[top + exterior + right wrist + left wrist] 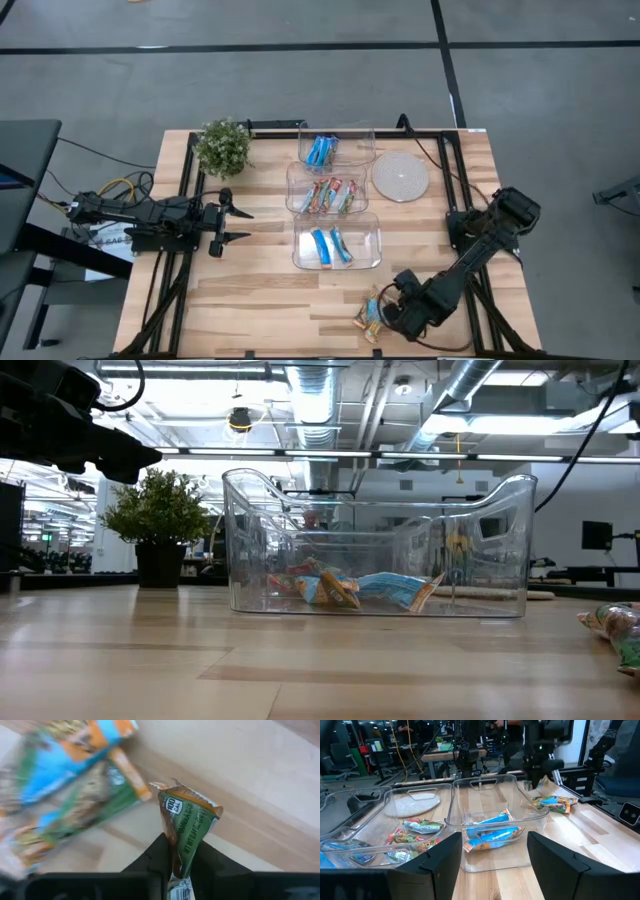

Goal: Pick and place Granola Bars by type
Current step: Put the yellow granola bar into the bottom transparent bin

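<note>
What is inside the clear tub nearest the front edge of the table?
The front tub holds the two tan-orange and light-blue granola bars, lying flat side by side. The left wrist view shows them stacked closely, so anything beneath them is hidden.

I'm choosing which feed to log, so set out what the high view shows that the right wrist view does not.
Only the high view shows three clear plastic tubs in a row holding sorted bars, a potted green plant, a round white disc and the idle left gripper.

Only the right wrist view shows the right gripper shut on a green-wrapped granola bar.

Both show loose bars on the wooden table.
</note>
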You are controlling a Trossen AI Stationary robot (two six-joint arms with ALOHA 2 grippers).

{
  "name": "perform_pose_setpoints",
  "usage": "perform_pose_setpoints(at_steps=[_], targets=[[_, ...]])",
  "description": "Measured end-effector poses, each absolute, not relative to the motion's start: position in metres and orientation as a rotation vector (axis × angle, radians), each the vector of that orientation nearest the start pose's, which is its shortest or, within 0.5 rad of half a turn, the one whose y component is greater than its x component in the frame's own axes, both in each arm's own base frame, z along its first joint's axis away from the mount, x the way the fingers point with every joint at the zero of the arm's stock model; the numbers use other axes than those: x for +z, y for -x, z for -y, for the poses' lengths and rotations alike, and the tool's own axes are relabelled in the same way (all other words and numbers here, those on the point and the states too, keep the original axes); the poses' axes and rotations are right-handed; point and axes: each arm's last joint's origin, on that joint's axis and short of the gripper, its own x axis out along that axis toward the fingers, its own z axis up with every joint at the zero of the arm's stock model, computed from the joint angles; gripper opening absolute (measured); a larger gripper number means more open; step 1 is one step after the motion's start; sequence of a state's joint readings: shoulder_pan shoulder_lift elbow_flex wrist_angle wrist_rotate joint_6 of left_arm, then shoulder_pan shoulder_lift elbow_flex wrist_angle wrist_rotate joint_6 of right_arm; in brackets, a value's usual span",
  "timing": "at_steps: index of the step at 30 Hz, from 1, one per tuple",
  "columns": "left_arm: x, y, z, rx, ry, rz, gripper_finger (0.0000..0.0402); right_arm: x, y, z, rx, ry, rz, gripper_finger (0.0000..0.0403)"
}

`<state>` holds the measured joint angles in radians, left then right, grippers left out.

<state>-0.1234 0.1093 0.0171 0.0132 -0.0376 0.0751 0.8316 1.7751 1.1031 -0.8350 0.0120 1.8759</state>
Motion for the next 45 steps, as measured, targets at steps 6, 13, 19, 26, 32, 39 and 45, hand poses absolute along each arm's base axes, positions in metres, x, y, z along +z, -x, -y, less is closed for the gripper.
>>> perform_pose_setpoints(at_steps=[6,13,19,26,32,39,45], targets=[[0.162,-0.103,0.012,-0.089,-0.082,-0.076,0.0219,0.195,-0.195,-0.228,-0.682,-0.951,-1.260,0.0035],[0.162,-0.103,0.012,-0.088,-0.081,-0.075,0.0219,0.240,-0.182,-0.215,-0.557,-1.035,-1.054,0.0033],[0.162,-0.103,0.012,-0.089,-0.081,-0.076,0.0219,0.276,-0.174,-0.195,-0.477,-1.105,-0.847,0.0037],[0.162,-0.103,0.012,-0.089,-0.082,-0.076,0.0219,0.307,-0.169,-0.169,-0.432,-1.146,-0.626,0.0033],[0.162,-0.103,0.012,-0.089,-0.081,-0.076,0.0219,0.321,-0.170,-0.150,-0.438,-1.134,-0.526,0.0036],[0.162,-0.103,0.012,-0.089,-0.081,-0.076,0.0219,0.324,-0.189,-0.129,-0.484,-1.101,-0.471,0.0031],[0.162,-0.103,0.012,-0.089,-0.081,-0.075,0.0219,0.318,-0.225,-0.107,-0.494,-1.068,-0.491,0.0035]])
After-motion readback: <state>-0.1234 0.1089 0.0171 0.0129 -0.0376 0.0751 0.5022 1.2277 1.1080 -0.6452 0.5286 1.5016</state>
